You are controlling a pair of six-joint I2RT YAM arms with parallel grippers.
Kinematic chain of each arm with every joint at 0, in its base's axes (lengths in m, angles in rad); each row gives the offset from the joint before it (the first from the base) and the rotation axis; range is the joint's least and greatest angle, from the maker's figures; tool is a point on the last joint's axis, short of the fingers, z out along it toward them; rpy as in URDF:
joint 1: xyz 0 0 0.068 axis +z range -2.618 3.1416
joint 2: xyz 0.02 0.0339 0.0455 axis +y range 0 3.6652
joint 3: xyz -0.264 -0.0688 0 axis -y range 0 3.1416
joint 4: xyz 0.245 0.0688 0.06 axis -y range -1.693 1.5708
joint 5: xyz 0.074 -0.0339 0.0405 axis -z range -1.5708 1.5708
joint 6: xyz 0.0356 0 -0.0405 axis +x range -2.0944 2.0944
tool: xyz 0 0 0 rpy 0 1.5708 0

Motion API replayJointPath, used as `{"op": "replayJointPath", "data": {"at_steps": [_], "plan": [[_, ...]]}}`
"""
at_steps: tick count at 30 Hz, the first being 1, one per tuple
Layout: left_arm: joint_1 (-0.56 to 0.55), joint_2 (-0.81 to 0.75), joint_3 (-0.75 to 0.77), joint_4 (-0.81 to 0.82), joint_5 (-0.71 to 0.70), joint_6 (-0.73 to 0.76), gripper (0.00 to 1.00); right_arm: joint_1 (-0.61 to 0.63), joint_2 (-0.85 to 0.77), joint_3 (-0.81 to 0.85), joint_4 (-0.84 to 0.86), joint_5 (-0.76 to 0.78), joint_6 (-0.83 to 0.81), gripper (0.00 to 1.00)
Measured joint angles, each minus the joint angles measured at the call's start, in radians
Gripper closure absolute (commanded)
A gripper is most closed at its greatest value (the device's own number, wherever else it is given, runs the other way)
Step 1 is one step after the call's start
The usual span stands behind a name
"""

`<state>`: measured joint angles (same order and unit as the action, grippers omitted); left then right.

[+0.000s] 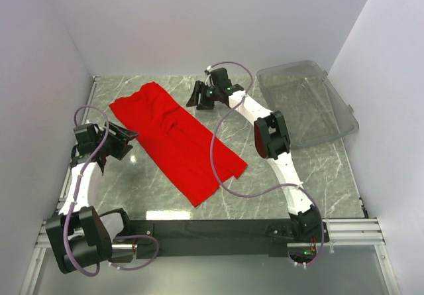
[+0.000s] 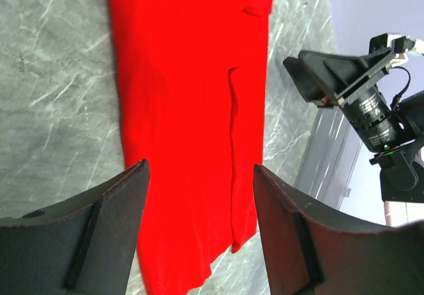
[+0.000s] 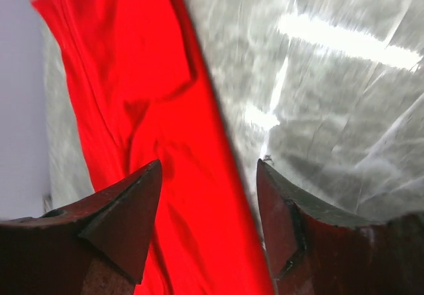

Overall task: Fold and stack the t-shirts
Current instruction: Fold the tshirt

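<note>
The red t-shirt (image 1: 175, 139) lies as a long folded strip, slanting across the middle of the tabletop (image 1: 285, 176). My left gripper (image 1: 127, 138) hangs open just beside its left edge. My right gripper (image 1: 197, 97) is open near its far right edge, holding nothing.

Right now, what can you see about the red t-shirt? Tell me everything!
The red t-shirt is plain, bright, soft-looking cloth with no print. It is folded into a long strip, a bit wrinkled at the far end. It lies flat and slanted on the grey marbled table, from far left toward the near middle. The left gripper and right gripper are open, not holding it.
</note>
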<state>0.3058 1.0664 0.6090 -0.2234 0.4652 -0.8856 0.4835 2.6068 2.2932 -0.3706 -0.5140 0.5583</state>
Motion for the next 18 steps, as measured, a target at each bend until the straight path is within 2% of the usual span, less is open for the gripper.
{"op": "replayJointPath", "data": {"at_steps": [8,18], "plan": [[0.0,-0.057,0.004,-0.011,-0.002,-0.037,0.31,0.019,0.039,0.067,0.072,0.103,0.131,0.32],[0.0,-0.088,0.004,-0.031,-0.004,-0.067,0.31,0.045,0.092,0.084,0.087,0.128,0.195,0.34]]}}
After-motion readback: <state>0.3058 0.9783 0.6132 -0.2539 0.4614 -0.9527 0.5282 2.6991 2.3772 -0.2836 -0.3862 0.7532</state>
